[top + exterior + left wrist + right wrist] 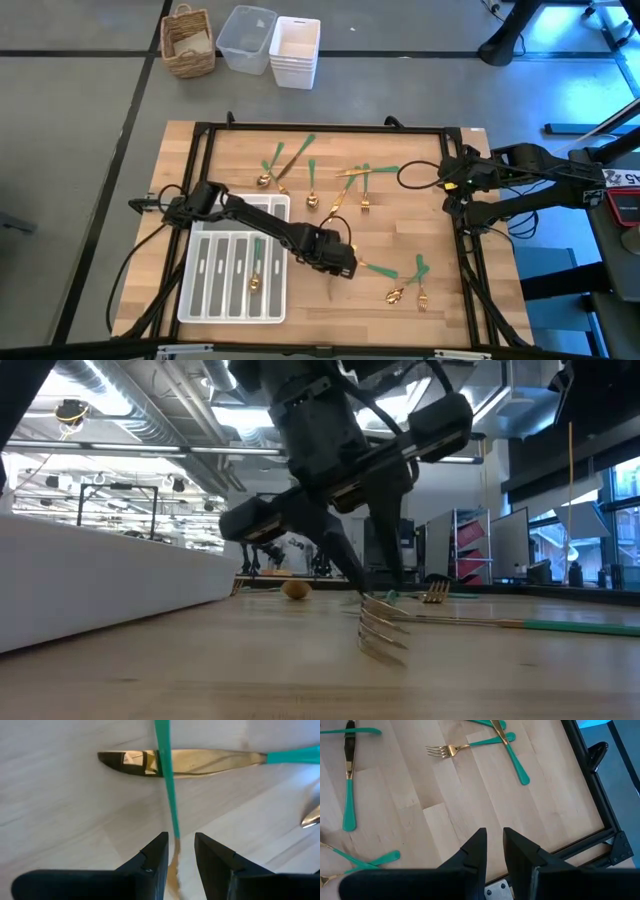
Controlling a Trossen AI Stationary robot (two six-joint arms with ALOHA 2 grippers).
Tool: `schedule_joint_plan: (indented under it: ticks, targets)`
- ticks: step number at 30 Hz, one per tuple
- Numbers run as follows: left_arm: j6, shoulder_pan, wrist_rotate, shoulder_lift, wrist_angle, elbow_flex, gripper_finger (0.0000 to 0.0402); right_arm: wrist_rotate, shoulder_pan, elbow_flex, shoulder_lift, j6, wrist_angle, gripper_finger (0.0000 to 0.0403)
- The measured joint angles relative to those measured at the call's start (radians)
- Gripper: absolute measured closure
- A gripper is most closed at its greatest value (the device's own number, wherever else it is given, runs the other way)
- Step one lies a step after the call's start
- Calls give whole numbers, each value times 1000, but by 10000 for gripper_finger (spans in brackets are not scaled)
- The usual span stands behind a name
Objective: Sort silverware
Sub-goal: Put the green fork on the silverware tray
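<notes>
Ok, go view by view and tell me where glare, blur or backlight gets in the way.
High view: even light, the silverware small but readable. Low view: bright room lights behind leave the left gripper a dark silhouette; the near white tray is soft. Left wrist view: the gold knife mirrors its surroundings, and the near fingers are slightly blurred. Right wrist view: sharp, glare-free, fork clear.
</notes>
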Motion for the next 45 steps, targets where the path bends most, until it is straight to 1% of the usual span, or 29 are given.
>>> schedule_joint_plan:
  ticks: [8,13,16,19,22,25,26,29,32,35,41,45]
  targets:
    - [-2,-17,-11,23,6,-1,314,0,0,0,0,0,0,338]
    - [0,-23,-8,54,61,1,314,0,0,0,0,0,1,338]
    - [-3,-20,33,73,51,6,314,-2,0,0,0,0,2,338]
    - [-47,-10,70,84,10,8,315,-3,0,0,0,0,3,338]
    - [-51,0,89,85,-6,7,337,-4,0,0,0,0,3,338]
    - [-18,8,92,82,13,4,381,-9,0,0,0,0,3,338]
    - [-7,13,94,82,21,3,390,-10,0,0,0,0,3,338]
    - [14,27,110,83,34,2,389,-10,0,0,0,0,3,338]
    - [46,41,133,63,36,0,395,-11,0,0,0,0,3,338]
    - [89,52,107,28,46,-4,396,-11,0,0,0,0,3,338]
    - [156,64,0,-138,19,0,399,-11,0,0,0,0,3,338]
    - [195,48,-90,-256,-72,-3,399,-12,0,0,0,0,3,338]
